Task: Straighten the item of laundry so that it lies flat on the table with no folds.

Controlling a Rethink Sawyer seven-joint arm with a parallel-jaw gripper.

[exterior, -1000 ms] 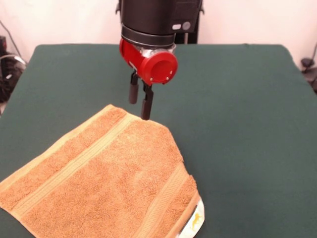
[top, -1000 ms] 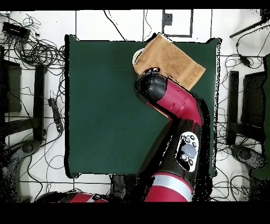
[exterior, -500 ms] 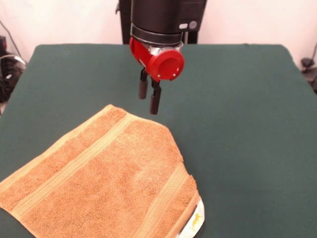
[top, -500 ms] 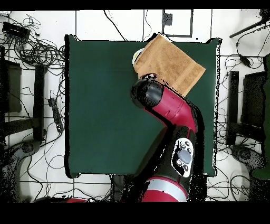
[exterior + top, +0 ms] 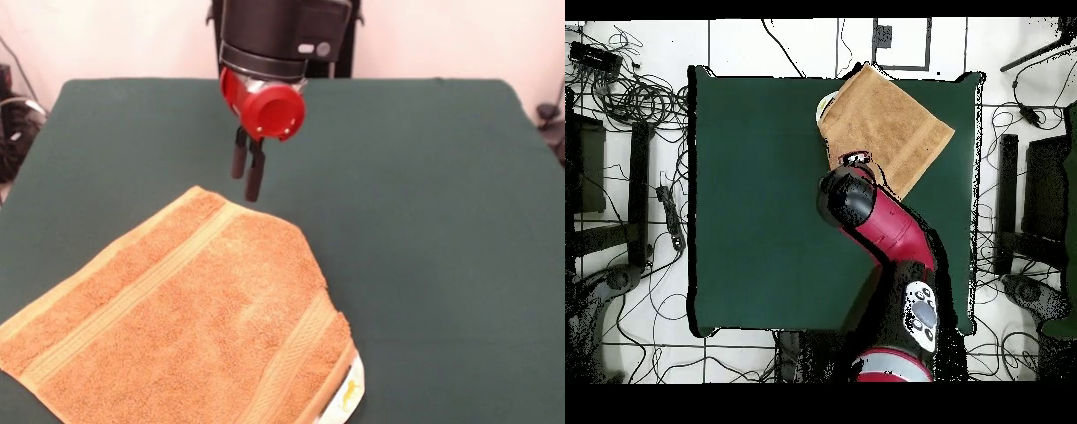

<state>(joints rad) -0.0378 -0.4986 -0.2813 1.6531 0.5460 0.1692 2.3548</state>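
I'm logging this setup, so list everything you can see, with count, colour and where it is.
Orange-tan terry towel with woven stripe bands: one, spread at the near left corner of the table in the front view, its near edge running past the bottom of the picture.
Small white tag: one, at the towel's near right corner.
Dark green cloth-covered table: one, fills most of both views.
Black cables: many, on the pale floor beside the table in the overhead view.
Red and black robot arm: one, reaching over the table.
Black gripper: one, above the table just beyond the towel's far edge, fingers open, holding nothing.
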